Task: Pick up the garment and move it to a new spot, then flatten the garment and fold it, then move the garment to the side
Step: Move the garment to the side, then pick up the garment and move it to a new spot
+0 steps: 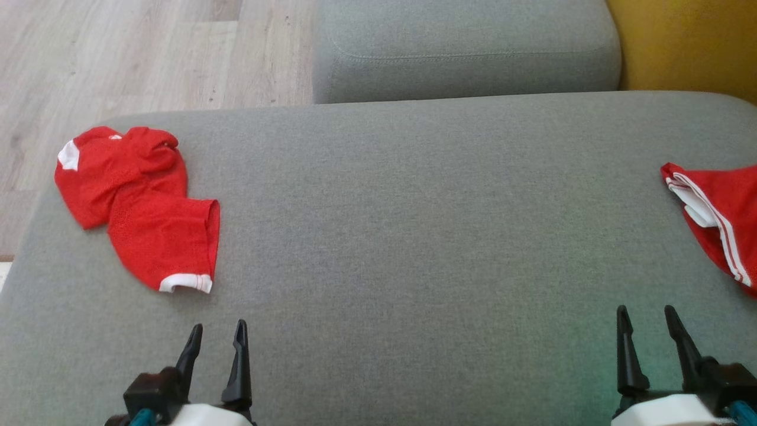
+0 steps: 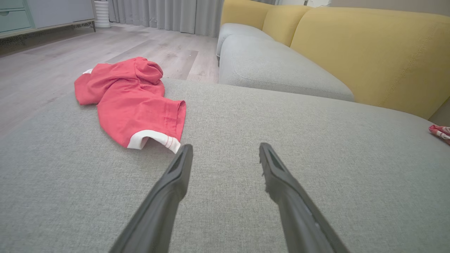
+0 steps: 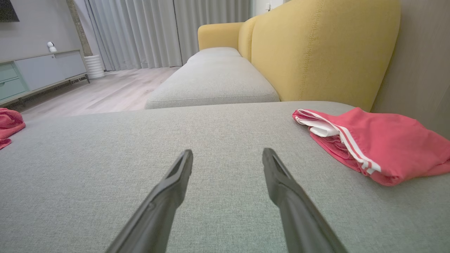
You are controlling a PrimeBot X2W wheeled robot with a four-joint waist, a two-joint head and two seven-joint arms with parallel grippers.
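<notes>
Head view: left pincer and right pincer low over grey cushion, both released, fingers forward.

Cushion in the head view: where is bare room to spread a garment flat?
Bare: the wide middle of the cushion, between the crumpled red shirt on the left and the striped red garment at the right edge. Crowded: only those two ends.

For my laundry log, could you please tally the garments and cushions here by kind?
Red fabric garments: 2, the crumpled red mesh shirt and the red garment with white stripes
Grey fabric sofa cushions: 2, the wide near cushion and the far cushion
Total: 4
</notes>
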